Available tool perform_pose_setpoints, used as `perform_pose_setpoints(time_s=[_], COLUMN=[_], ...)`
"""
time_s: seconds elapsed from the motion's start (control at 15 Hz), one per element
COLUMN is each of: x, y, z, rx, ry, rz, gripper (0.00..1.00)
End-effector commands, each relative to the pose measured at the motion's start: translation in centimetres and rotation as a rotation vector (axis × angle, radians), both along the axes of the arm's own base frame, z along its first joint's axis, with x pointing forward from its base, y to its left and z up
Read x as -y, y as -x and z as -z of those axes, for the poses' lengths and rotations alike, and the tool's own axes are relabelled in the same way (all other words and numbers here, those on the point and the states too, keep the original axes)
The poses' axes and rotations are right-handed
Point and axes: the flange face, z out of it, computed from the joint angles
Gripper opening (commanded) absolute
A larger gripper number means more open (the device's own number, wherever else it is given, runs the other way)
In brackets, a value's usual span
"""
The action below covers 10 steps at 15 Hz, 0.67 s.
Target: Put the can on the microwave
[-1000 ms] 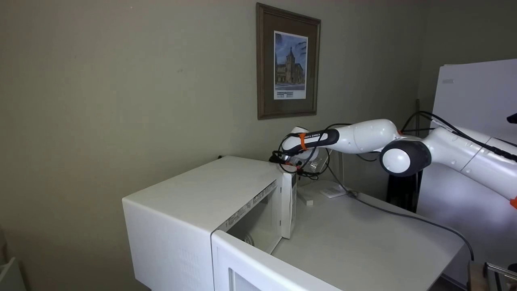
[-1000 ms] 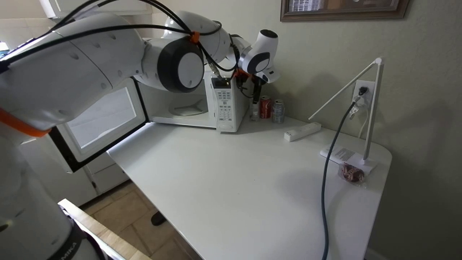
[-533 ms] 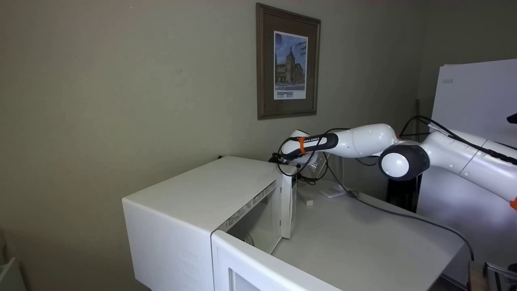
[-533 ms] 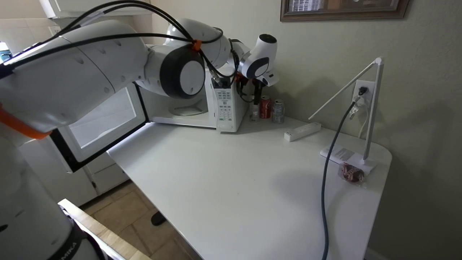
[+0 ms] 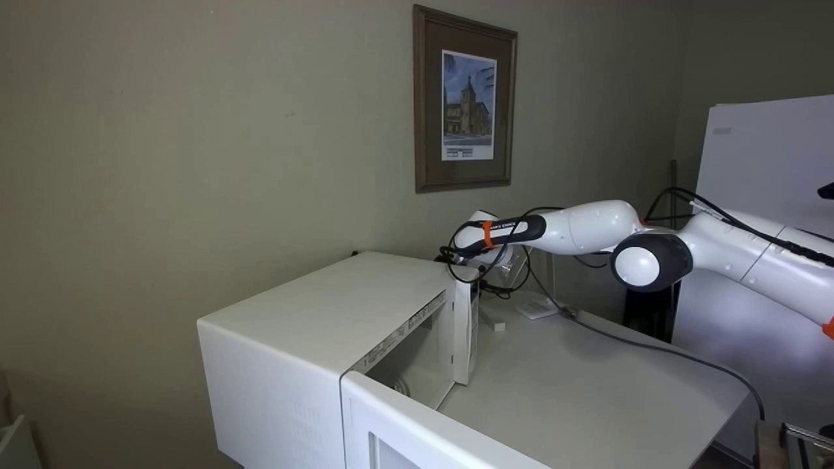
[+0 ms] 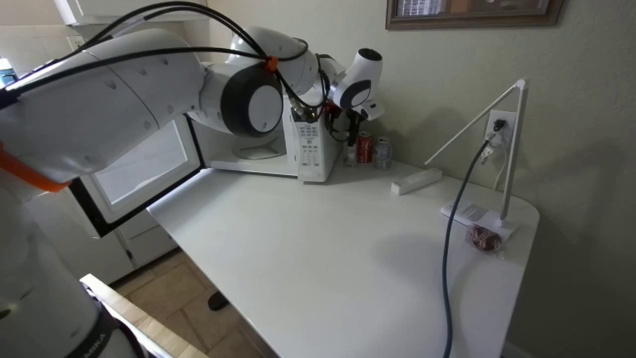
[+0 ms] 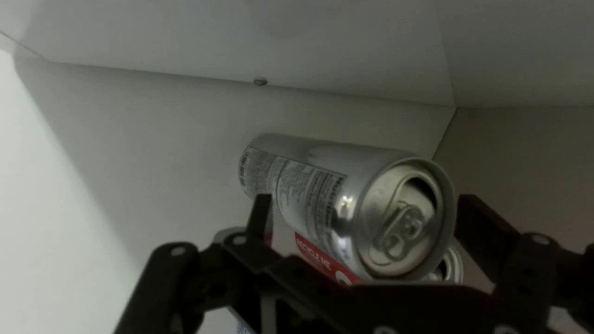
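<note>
Bearing "RECYCLE ME," silvery can (image 7: 345,204)

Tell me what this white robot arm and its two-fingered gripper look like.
The glossy white, rounded robot arm has a black joint ring, orange bands and black cables along its outside. Pale "MIKA" lettering shows low down. The angular black gripper has blunt fingers.

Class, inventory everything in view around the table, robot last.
Flat tabletop: 1, white, under microwave
Boxy microwave: 1, white, tabletop
Cylindrical metal cans: 2, silvery, beside microwave
Cylindrical can: 1, red, between these
Oblong bar: 1, white, tabletop
Folding lamp: 1, white, tabletop
Bagged lump: 1, reddish, tabletop
Thick cable: 1, dark, over tabletop
Outlet: 1, white, behind lamp
Framed picture: 1, brown, wall
Jointed arm: 1, white, above tabletop
Gripper: 1, black, by silvery can
</note>
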Motion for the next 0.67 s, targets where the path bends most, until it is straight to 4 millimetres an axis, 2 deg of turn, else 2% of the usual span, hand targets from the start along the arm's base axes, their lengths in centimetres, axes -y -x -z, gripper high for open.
perform_pose_setpoints(time_s=[0.0, 0.6], x=[-1.24, -1.15], y=[0.18, 0.87], z=[0.61, 0.61], rx=[-0.062, -0.152], ry=[-0.026, -0.026], rz=[-0.006, -0.007], gripper=[1.00, 1.00])
